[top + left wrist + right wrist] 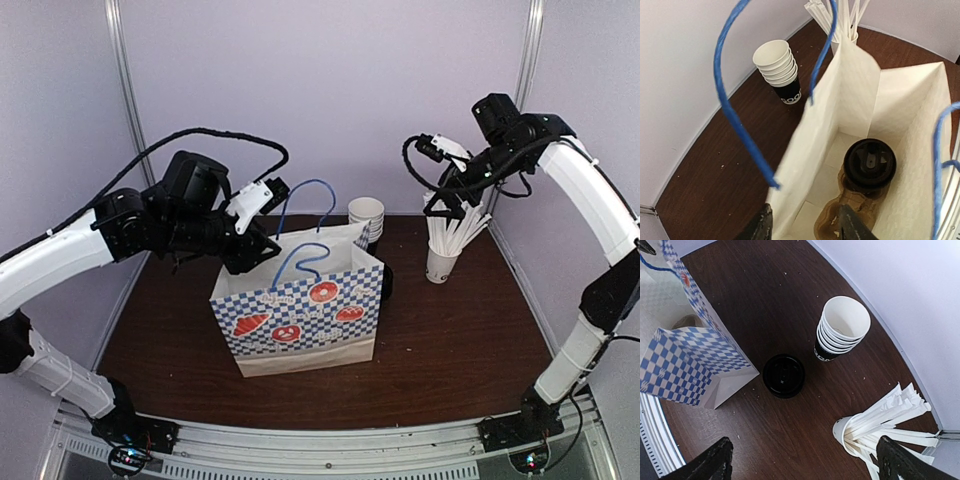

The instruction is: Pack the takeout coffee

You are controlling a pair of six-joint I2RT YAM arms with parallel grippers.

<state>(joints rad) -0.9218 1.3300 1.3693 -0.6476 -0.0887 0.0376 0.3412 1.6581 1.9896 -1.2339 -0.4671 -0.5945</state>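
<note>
Two arms are bolted at the near edge of one brown table (450, 350). One paper bag (300, 320), blue-and-white checked outside with red food prints and white inside, stands upright at mid-table with its mouth open and its two blue cord handles (730, 110) raised. Inside the bag lies one brown pulp carrier (827, 220) on the floor, and one takeout coffee (870, 162) is seated in the carrier's farther pocket. The coffee stands upright, long axis vertical, black sip lid facing up toward the bag mouth; which way the sip hole points cannot be made out. The left gripper (807, 225) hangs over the bag's far-left rim, its fingers (852, 225) parted and released, one tip outside the bag wall and one inside, gripping nothing. Just beyond the bag's right end sits one short black stack of lids (783, 375), apart from the bag; the number in it cannot be counted. Farther back stands one stack of cups (842, 327): roughly five white cups nested in one black cup at the bottom, mouths up. At the far right stands one white cup (845, 430) holding a fanned bundle of white wrapped straws (890, 412), too many to count. The right gripper (807, 462) hovers above that corner, jaws spread wide, holding nothing.
</note>
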